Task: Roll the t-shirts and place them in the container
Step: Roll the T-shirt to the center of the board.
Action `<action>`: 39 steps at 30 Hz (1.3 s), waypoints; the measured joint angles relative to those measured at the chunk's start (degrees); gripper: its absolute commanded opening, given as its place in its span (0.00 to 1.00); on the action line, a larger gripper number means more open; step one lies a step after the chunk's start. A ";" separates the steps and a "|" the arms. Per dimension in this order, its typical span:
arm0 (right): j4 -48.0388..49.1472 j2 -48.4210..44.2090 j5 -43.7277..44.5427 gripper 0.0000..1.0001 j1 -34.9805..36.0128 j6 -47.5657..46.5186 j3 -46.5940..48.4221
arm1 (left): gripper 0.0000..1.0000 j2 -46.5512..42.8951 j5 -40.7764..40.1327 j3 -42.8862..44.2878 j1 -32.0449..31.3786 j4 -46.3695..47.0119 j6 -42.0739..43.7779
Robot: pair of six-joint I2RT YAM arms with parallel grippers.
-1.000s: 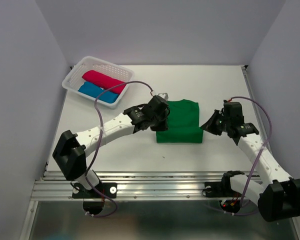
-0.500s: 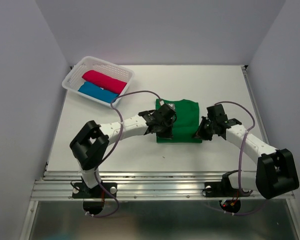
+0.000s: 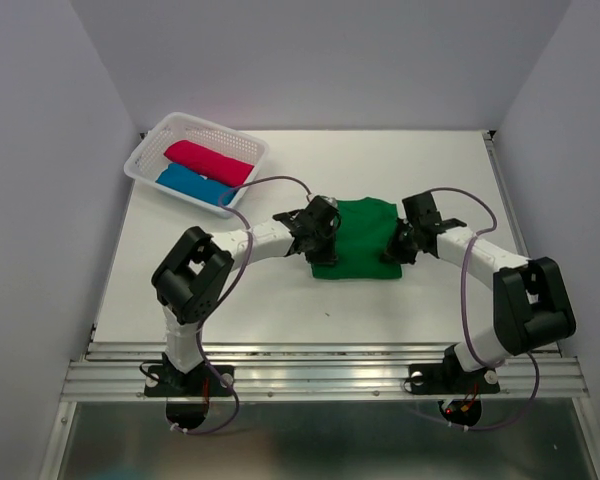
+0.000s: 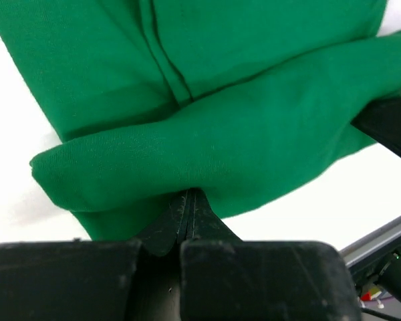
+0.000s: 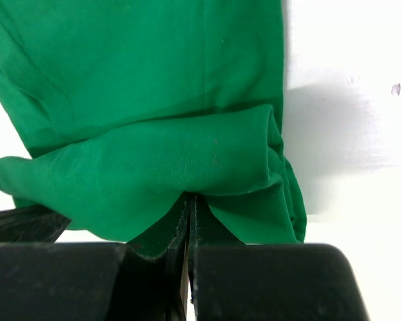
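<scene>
Left gripper (image 3: 322, 240) pinched shut on fold at left edge of green t-shirt (image 3: 362, 236); right gripper (image 3: 397, 248) clamped same fold, right edge; white basket (image 3: 146, 158) well beyond, far left.

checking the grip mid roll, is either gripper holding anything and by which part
Both hold the green t-shirt by its folded-over edge: the left gripper pinches the fold at the shirt's left side, the right gripper at its right side.
</scene>
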 measured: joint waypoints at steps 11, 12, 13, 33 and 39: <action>0.87 1.57 2.60 0.01 0.37 0.31 1.27 | 0.00 4.81 2.84 2.21 1.60 1.49 1.22; 0.87 1.16 2.56 0.01 0.55 0.42 1.27 | 0.00 4.81 3.04 2.21 1.64 1.49 1.29; 0.90 -0.02 2.47 0.01 1.14 0.72 1.27 | 0.00 4.79 3.32 2.21 1.66 1.46 1.38; 7.65 9.07 4.48 0.01 8.61 4.85 4.26 | 0.00 -0.48 4.00 4.46 2.14 -4.44 2.05; 7.10 6.67 4.63 0.05 8.61 3.98 7.19 | 0.00 -3.37 4.00 2.60 2.25 -4.79 2.45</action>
